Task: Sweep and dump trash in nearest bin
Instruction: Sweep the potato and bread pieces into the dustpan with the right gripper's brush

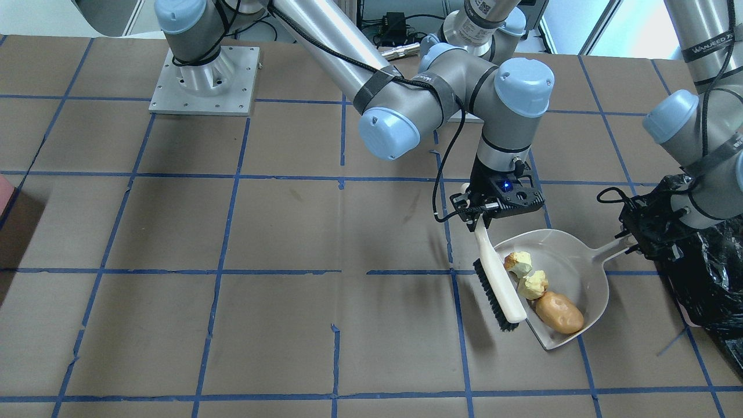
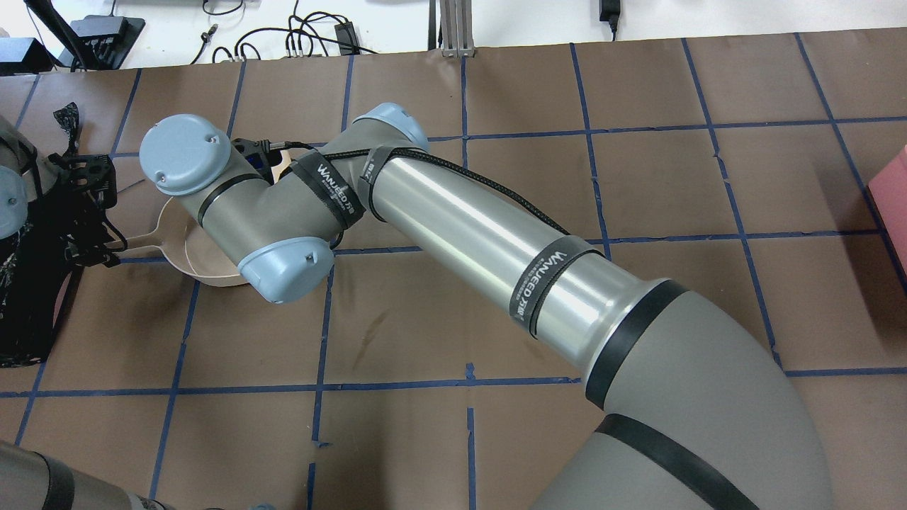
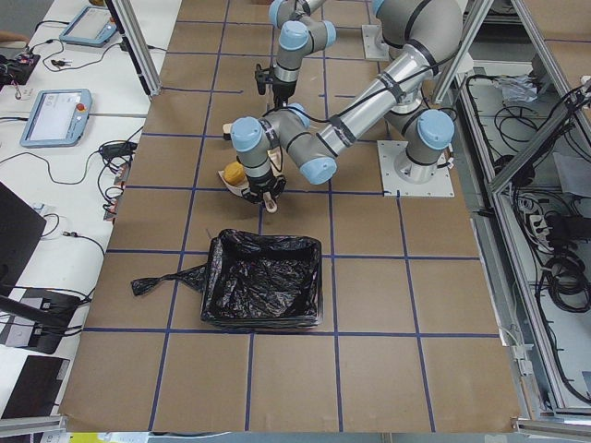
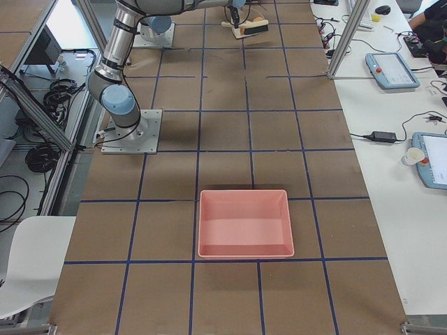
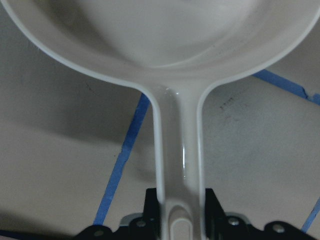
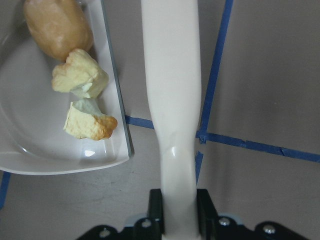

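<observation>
TEXT "WANJEED" | ON elbow strap [image 2: 331,190] of right arm [image 2: 460,219], 10 o'clock overhead; forearm strap [image 2: 540,281]; left-arm strap [image 1: 709,51], 2 o'clock front view | trailing marks perhaps characters, unreadable

Robotics lab: brown surface [image 4: 223,125] gridded with blue tape [image 4: 230,150]; teach pendants [image 4: 392,70] beside it; aluminium framing [image 4: 347,38] along its edges; loose cabling [image 3: 554,272] beyond.

At centre left of the overhead view the right arm [image 2: 460,234] is covering most of the dustpan [image 2: 177,237] and hiding the trash [image 1: 543,287]. The bin [image 1: 714,273] is running off the front view's right edge, the brush [image 6: 171,90] off the right wrist view's top.
</observation>
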Motion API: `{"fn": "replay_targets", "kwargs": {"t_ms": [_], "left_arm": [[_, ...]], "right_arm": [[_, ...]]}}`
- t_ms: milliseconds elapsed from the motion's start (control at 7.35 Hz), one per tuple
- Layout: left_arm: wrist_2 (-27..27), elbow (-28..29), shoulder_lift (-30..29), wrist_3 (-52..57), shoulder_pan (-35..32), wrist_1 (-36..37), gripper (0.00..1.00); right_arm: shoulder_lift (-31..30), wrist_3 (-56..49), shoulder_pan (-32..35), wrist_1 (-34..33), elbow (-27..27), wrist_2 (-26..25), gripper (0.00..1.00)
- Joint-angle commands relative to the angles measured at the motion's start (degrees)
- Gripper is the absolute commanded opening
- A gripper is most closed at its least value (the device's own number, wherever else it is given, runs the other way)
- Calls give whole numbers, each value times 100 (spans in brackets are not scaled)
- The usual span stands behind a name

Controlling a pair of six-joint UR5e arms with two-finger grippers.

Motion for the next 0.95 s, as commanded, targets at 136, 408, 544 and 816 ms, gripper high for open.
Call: {"fn": "replay_targets", "kwargs": {"t_ms": [136,408,544,816], "left_arm": [[-389,-129,35,43,200,8,3],[-399,-139,53,43,201,17,3],[-399,-139,53,43,210,26,3],[-399,-139,62,52,210,43,3]], "right_arm": [[288,524,362,-357,-6,-31,9],[402,946,581,-367,-418,-22,10],[499,1078,661,-341,-620,-31,10],[483,1090,679,-288,-675,-31,10]]}}
